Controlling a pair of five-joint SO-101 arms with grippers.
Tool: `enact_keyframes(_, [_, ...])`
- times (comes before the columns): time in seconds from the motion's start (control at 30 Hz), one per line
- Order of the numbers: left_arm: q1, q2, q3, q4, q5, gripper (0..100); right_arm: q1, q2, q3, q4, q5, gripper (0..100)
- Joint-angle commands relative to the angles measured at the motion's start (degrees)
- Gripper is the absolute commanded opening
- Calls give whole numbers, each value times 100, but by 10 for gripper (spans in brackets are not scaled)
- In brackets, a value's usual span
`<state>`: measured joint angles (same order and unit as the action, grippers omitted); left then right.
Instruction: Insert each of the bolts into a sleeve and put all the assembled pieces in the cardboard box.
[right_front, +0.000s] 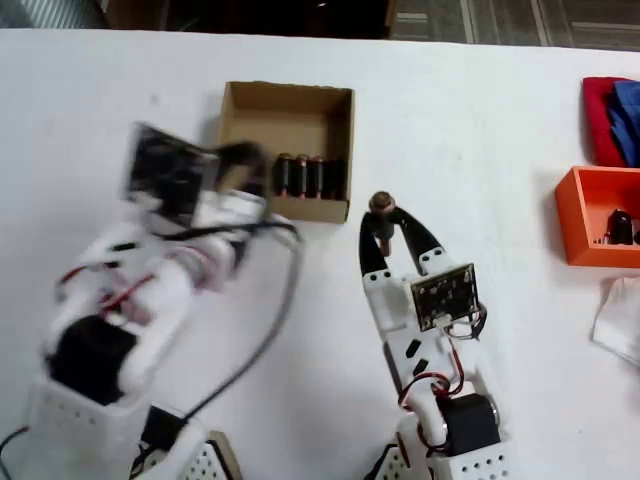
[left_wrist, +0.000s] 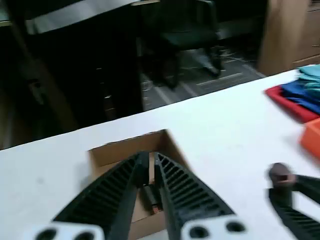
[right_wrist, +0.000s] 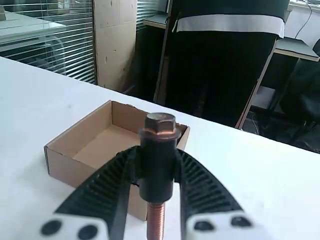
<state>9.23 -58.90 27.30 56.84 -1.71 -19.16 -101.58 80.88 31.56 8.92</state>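
A: How does the left arm (right_front: 130, 300) sit?

B: It stretches forward and leans inward. Its wrist is raised, and the left hand (left_wrist: 151, 162) points ahead and a little down. The fingers (left_wrist: 125, 192) are closed down to a sliver, with nothing between them.

A: And the right arm (right_front: 430, 400)?

B: It is straighter and runs forward from its base, with the wrist level. The right hand (right_front: 387, 215) is clamped on a sleeved bolt (right_wrist: 157, 165). One ribbed finger presses each side of the sleeve. The bolt stands upright, with its head above the fingertips and its thread below.

A: Are the two hands near each other?

B: They are side by side but apart, and not touching.
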Motion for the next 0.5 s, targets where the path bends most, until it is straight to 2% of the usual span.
enact_keyframes(0.0, [-1741,-360,444,343,-273,24,40,127,-1029,-101,-448,23])
enact_keyframes(0.13, [-3103,-730,1903,448,-299,30,13,1314,-1899,-92,-738,23])
enact_keyframes(0.27, [-4273,-1090,3600,-158,-598,31,-4,3486,-3314,-57,-1231,23])
enact_keyframes(0.37, [-4668,-1240,4646,-730,-844,31,-207,5393,-4870,356,-1697,23])
enact_keyframes(0.47, [-4721,-1257,5305,-870,-1266,31,-497,7371,-6655,1077,-2004,23])
